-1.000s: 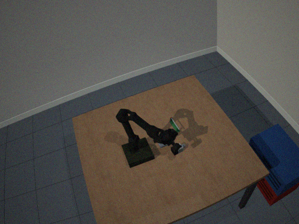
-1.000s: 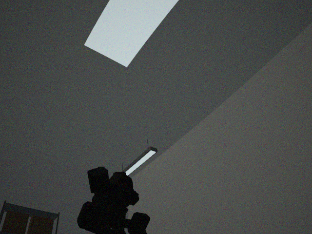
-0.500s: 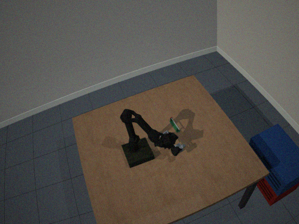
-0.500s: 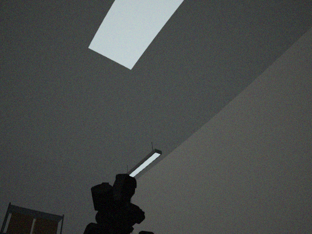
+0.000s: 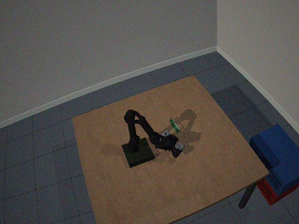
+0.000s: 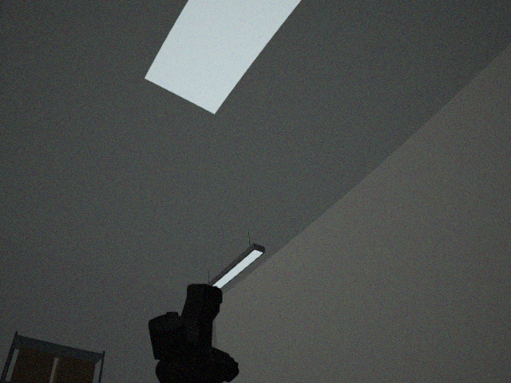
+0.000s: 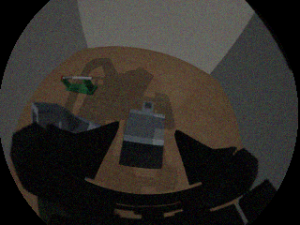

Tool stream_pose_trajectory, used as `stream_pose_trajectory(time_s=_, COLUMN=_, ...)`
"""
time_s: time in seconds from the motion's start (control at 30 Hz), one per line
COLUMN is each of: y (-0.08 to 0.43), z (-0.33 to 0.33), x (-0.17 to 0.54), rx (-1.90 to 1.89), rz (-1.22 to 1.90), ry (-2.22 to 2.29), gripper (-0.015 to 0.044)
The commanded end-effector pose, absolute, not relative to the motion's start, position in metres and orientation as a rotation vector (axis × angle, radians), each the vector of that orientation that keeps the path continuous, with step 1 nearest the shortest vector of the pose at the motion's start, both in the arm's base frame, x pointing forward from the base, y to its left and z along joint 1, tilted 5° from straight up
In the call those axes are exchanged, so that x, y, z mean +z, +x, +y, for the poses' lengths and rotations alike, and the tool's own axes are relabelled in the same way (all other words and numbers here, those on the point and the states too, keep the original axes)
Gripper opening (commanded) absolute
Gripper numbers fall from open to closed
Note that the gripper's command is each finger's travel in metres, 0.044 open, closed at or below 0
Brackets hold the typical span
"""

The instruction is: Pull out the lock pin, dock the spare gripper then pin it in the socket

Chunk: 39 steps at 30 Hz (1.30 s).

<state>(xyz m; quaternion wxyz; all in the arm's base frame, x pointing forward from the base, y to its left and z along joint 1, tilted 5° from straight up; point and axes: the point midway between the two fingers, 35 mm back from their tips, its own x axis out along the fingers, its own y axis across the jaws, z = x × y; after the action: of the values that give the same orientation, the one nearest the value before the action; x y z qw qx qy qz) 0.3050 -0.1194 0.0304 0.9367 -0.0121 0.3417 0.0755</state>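
Hovering | pincer (image 5: 171, 143) (image 7: 148, 129) wide open | spare gripper (image 5: 179, 146) (image 7: 148, 129) below | green bracket (image 5: 174, 125) (image 7: 80, 87) apart

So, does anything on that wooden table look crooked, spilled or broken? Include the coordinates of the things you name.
Nothing stands out. The thin white rod with a red end (image 5: 178, 127) (image 7: 81, 78) lies neatly along its green bracket (image 5: 173, 124) (image 7: 81, 88), and the grey-and-black block (image 5: 179, 146) (image 7: 143, 128) shows no damage. The grey mount (image 5: 165, 133) (image 7: 44, 109) is partly hidden, so I can't vouch for all of it.
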Motion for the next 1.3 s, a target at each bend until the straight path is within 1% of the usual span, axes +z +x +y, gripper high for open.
stream_pose_trajectory(time_s=0.0, y=0.303, z=-0.118, x=0.022, rx=0.150, rz=0.709, ry=-0.015, gripper=0.0440)
stream_pose_trajectory(time_s=0.63, y=0.302, z=-0.114, x=-0.003, rx=0.151, rz=0.709, ry=-0.014, gripper=0.0440)
stream_pose_trajectory(time_s=0.83, y=0.302, z=-0.114, x=-0.003, rx=0.151, rz=0.709, ry=-0.014, gripper=0.0282)
stream_pose_trajectory(time_s=1.1, y=0.302, z=-0.114, x=-0.003, rx=0.151, rz=0.709, ry=-0.014, gripper=0.0229)
stream_pose_trajectory(time_s=1.27, y=0.303, z=-0.116, x=0.002, rx=0.150, rz=0.709, ry=-0.015, gripper=0.0098)
